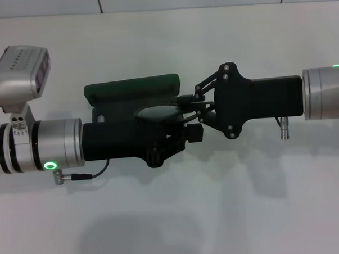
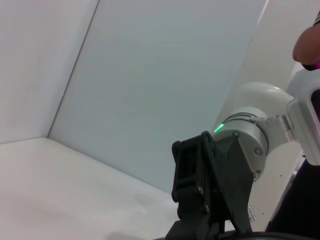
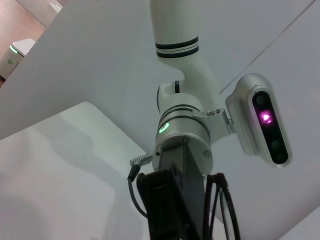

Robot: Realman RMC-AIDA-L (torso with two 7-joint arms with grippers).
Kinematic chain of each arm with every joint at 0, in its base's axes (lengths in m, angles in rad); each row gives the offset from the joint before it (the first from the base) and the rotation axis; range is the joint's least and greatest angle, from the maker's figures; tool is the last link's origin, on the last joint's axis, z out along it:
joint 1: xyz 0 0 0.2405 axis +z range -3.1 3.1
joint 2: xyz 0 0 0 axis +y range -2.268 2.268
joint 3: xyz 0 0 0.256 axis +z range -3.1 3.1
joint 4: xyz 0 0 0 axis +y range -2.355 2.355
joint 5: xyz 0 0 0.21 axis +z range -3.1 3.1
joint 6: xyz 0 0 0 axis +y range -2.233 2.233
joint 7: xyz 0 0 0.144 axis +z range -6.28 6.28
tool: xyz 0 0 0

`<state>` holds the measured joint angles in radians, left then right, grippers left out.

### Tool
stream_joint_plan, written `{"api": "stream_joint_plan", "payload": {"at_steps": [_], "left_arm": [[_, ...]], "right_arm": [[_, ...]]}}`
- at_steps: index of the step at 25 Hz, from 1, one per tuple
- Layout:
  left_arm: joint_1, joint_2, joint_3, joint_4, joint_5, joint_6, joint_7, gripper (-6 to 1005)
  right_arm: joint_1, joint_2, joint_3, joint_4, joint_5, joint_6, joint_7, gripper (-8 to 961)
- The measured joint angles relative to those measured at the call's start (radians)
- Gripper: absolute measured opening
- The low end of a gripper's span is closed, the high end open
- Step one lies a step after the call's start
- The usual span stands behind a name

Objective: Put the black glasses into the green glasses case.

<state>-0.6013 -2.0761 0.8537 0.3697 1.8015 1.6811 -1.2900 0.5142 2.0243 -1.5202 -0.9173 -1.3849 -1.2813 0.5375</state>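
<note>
The green glasses case (image 1: pixel 131 86) is held open in my left gripper above the white table, its lid tilted up at the far side and its base mostly hidden under my left gripper (image 1: pixel 188 133). The black glasses (image 1: pixel 157 113) are held over the case; one roundish lens shows just above the left gripper's body. My right gripper (image 1: pixel 191 103) reaches in from the right, with its fingers closed together on the glasses' right end. In the right wrist view, thin black temple arms (image 3: pixel 222 200) curve beside the left gripper (image 3: pixel 170 210). The left wrist view shows the right gripper (image 2: pixel 200 200).
The white table (image 1: pixel 173 217) runs to a wall at the back. A grey camera housing (image 1: pixel 21 71) sits on the left wrist. A black cable (image 1: pixel 84 175) hangs below the left arm. A small plug (image 1: pixel 283 130) sticks out under the right gripper's body.
</note>
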Motion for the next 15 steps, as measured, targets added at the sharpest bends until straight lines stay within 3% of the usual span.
{"api": "stream_joint_plan", "payload": {"at_steps": [15], "left_arm": [[0.021,0.008,0.008,0.000,0.013,-0.029,0.000,15]], "right_arm": [[0.003,-0.002,0.032,0.013,0.028,0.012,-0.008,107]]}}
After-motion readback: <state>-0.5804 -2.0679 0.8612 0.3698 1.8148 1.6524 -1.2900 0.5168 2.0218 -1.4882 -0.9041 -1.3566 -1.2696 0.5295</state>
